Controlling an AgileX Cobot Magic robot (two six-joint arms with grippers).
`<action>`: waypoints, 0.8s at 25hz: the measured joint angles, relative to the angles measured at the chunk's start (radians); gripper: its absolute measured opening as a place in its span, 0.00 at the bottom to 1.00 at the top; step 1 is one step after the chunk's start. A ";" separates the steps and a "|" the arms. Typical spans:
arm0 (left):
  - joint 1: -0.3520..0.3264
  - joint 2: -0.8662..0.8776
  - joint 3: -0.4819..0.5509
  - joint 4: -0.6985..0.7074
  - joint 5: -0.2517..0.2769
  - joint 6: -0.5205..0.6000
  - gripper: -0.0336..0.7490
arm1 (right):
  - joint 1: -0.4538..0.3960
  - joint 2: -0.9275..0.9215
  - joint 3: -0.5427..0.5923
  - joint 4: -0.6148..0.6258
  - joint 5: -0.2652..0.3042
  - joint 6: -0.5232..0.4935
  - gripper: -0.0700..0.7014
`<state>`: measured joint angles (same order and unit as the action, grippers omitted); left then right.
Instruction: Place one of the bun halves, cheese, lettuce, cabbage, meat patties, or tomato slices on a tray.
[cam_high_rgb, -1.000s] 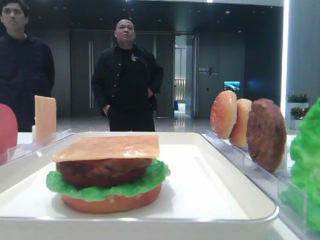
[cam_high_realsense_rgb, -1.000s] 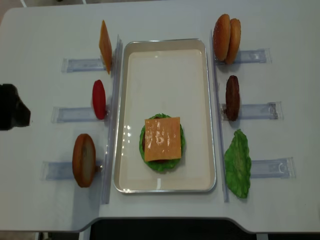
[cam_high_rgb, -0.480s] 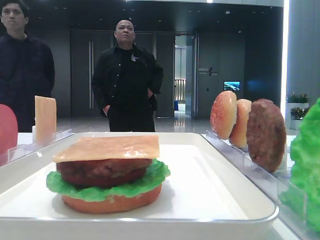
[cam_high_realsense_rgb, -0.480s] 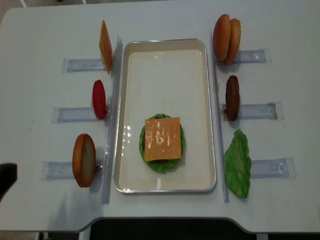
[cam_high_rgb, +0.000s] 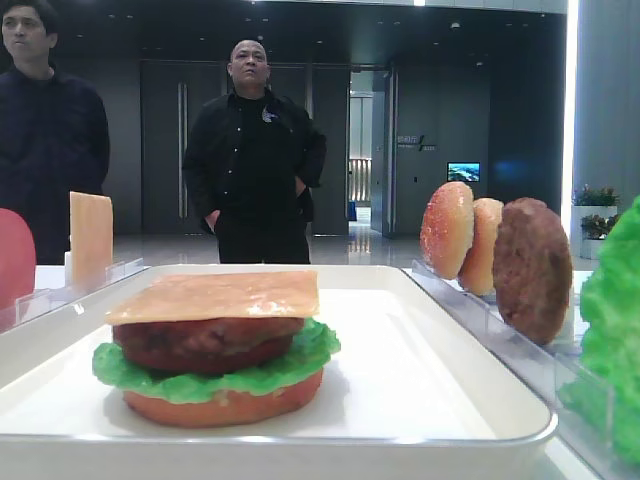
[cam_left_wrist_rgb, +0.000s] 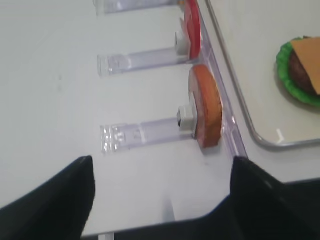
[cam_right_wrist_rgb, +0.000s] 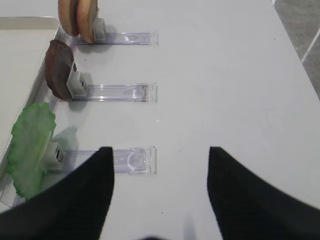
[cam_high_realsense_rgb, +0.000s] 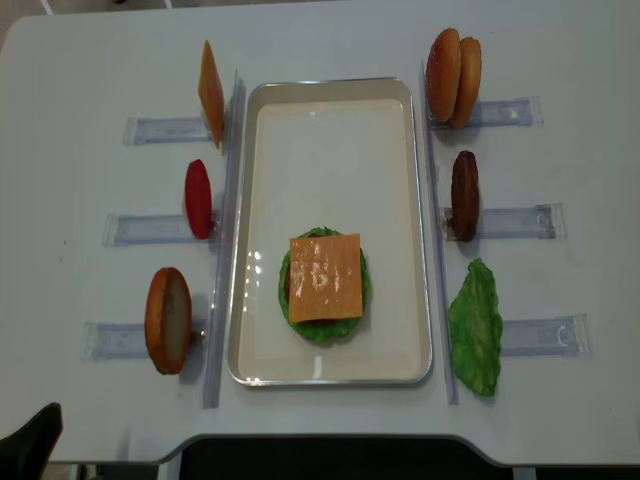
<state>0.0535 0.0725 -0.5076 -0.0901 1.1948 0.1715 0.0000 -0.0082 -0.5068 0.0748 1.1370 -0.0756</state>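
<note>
Left wrist view shows our left claw (cam_left_wrist_rgb: 162, 192) spread wide and empty at the worktop's near-left corner; the bun half (cam_left_wrist_rgb: 206, 106) stands on edge just beyond it, the tray (cam_left_wrist_rgb: 235, 110) to its right.

Two men (cam_high_rgb: 255, 150) stand behind the white table (cam_high_realsense_rgb: 90, 60) with clear holder rails (cam_high_realsense_rgb: 505, 222).

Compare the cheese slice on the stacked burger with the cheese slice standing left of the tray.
The cheese on the burger lies flat atop the patty, inside the tray; the spare cheese stands on edge in a clear holder outside it. One is stacked, the other unused. Both are thin, square, orange-yellow.
</note>
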 joint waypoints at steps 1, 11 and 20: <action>0.000 -0.029 0.003 -0.004 -0.014 0.000 0.87 | 0.000 0.000 0.000 0.000 0.000 0.000 0.61; 0.000 -0.088 0.029 -0.014 -0.065 -0.043 0.87 | 0.000 0.000 0.000 0.000 0.000 0.000 0.61; 0.000 -0.088 0.033 0.001 -0.079 -0.076 0.87 | 0.000 0.000 0.000 0.000 0.000 0.000 0.61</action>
<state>0.0535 -0.0159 -0.4750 -0.0888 1.1156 0.0952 0.0000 -0.0082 -0.5068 0.0748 1.1370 -0.0756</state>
